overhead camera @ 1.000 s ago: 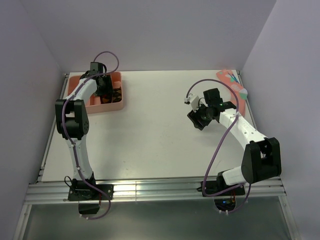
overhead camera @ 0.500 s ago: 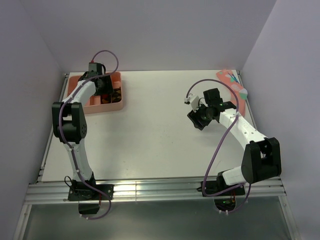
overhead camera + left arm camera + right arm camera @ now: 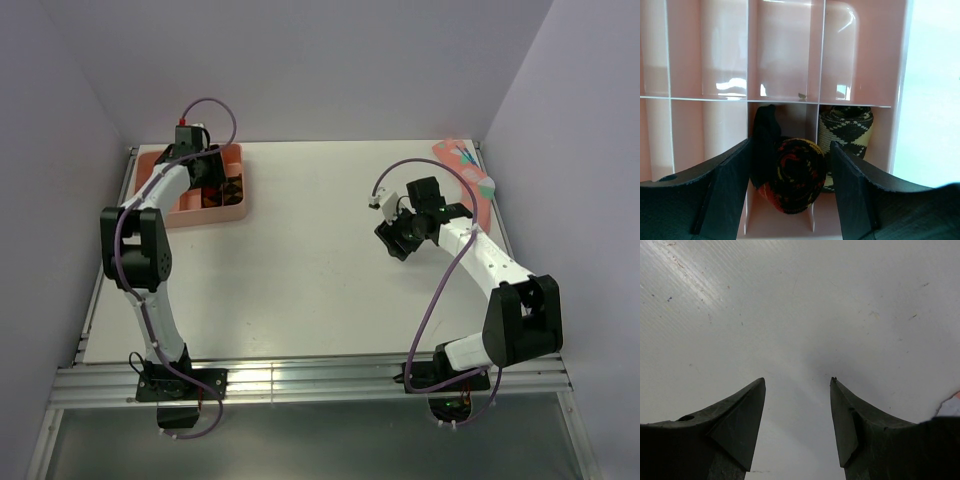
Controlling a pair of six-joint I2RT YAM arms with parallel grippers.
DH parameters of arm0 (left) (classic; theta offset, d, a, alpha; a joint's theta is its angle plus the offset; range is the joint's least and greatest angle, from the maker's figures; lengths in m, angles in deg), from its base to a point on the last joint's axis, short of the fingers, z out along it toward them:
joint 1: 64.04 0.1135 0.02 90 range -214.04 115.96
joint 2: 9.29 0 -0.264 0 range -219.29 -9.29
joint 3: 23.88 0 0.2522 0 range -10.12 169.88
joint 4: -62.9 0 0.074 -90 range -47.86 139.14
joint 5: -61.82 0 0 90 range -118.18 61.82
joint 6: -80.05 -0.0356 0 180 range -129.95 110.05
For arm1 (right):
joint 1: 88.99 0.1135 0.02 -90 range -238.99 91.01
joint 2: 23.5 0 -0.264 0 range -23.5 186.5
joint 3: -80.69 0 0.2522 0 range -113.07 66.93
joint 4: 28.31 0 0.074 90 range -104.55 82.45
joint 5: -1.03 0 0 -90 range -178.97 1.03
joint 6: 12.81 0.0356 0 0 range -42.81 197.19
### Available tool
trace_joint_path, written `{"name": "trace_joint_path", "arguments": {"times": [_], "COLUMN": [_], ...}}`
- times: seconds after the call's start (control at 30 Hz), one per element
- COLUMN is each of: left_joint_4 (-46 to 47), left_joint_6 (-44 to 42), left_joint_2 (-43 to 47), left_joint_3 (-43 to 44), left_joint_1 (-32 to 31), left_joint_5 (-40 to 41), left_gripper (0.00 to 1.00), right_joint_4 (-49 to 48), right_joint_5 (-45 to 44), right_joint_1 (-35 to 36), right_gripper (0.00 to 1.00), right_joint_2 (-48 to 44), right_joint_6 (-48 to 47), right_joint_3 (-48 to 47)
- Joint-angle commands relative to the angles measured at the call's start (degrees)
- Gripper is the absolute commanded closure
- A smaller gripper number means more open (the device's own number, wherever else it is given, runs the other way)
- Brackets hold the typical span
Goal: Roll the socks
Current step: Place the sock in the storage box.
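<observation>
Shift: left gripper point(image 3: 790, 144) rose over tray point(image 3: 785, 50).
Contents: socks point(image 3: 846, 132) rolled, in adjoining compartments; red sock point(image 3: 796, 175) spiral-end toward jaws.
Jaws: left and right gripper point(image 3: 797, 380) apart, empty.

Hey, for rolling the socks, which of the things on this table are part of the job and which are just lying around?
Part of the job:
- red-and-orange argyle sock, rolled, in the pink tray
- tan argyle sock, rolled, in the neighbouring compartment

Just lying about:
- pink sock, at the far right corner of the table
</observation>
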State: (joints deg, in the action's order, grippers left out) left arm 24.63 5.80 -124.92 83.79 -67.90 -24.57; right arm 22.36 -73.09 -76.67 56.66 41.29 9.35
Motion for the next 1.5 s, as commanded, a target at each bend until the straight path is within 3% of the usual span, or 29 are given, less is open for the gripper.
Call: {"name": "trace_joint_path", "arguments": {"times": [0.0,0.53,1.07,1.23,1.47], "left_joint_4": [4.3,16.1,26.4,27.2,22.4], "left_joint_6": [0.7,2.2,9.1,8.6,7.6], "left_joint_2": [5.2,13.1,24.2,23.3,18.0], "left_joint_3": [-1.4,-12.0,-33.3,-31.7,-22.9], "left_joint_1": [-0.2,0.0,-0.6,-1.2,-1.4], "left_joint_5": [1.7,2.5,-1.6,-1.0,1.0], "left_gripper": [0.33,0.32,0.37,0.37,0.4], "right_joint_4": [-0.1,-0.3,-0.7,-0.9,-1.0], "right_joint_5": [-0.1,-0.3,-0.2,-0.3,-0.2], "right_joint_1": [-0.5,-0.5,-0.5,-0.5,-0.5], "right_gripper": [0.38,0.38,0.39,0.4,0.43], "right_joint_2": [-2.0,-2.3,-2.6,-2.9,-2.4], "right_joint_6": [-0.7,-0.8,-0.7,-0.8,-0.8], "right_joint_3": [0.5,1.0,1.5,1.9,1.9]}}
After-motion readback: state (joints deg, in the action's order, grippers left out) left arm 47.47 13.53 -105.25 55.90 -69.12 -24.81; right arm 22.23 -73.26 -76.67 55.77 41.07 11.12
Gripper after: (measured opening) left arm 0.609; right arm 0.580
